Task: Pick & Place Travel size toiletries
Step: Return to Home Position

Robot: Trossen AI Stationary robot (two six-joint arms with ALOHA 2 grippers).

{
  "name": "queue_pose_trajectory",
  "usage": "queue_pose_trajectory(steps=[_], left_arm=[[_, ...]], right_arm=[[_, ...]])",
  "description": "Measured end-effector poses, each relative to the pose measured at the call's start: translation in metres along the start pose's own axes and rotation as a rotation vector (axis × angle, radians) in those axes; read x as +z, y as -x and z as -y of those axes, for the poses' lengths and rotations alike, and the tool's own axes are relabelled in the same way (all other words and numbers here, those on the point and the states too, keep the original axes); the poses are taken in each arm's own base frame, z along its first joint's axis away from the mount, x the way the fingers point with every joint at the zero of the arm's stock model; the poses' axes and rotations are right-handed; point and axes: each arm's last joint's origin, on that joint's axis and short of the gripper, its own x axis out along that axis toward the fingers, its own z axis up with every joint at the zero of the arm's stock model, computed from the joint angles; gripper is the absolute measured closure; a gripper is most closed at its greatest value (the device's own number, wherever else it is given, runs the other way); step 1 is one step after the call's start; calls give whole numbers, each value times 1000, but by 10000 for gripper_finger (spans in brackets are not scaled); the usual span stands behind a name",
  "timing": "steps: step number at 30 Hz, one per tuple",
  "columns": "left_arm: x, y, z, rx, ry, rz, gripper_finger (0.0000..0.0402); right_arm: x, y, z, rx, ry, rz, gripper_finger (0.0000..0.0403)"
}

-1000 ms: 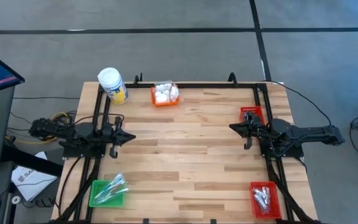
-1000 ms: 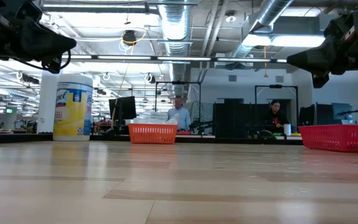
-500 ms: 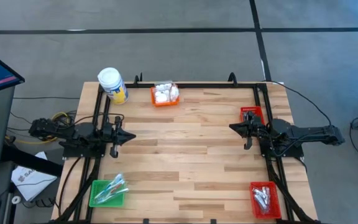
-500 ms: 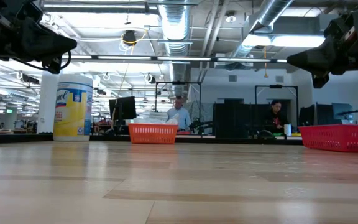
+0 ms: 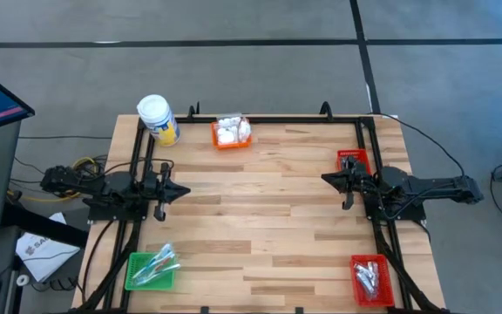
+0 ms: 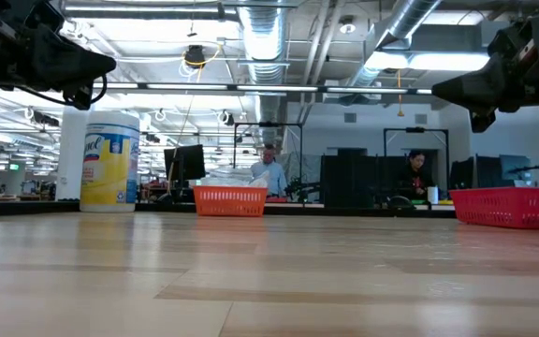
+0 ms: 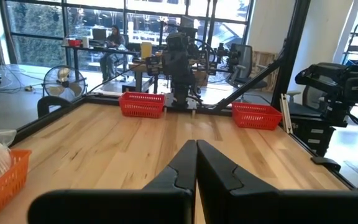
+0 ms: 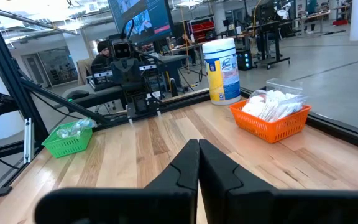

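Two grippers: left gripper at desk's 9 o'clock, right gripper at 3 o'clock, both pressed together, empty.
Packets: in orange basket, 12 o'clock.
Sticks: in green basket, 7 o'clock.

The middle of the desk gives you open room from the left edge to the right edge. Obstacles sit along the rim:

- the jar at the far left corner
- the orange basket on the far edge near it
- the green basket at the near left corner
- one red basket on the right edge
- another red basket at the near right corner

The left claw and right claw reach inward from the side edges.
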Motion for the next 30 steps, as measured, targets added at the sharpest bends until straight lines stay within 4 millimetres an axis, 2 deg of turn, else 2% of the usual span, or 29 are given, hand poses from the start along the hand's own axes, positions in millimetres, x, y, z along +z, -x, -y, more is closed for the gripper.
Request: queue_pose_trajectory(steps=[30], left_arm=[[1, 0, 0, -1, 4, 14, 400]], right_arm=[[0, 0, 0, 0, 0, 0, 403]])
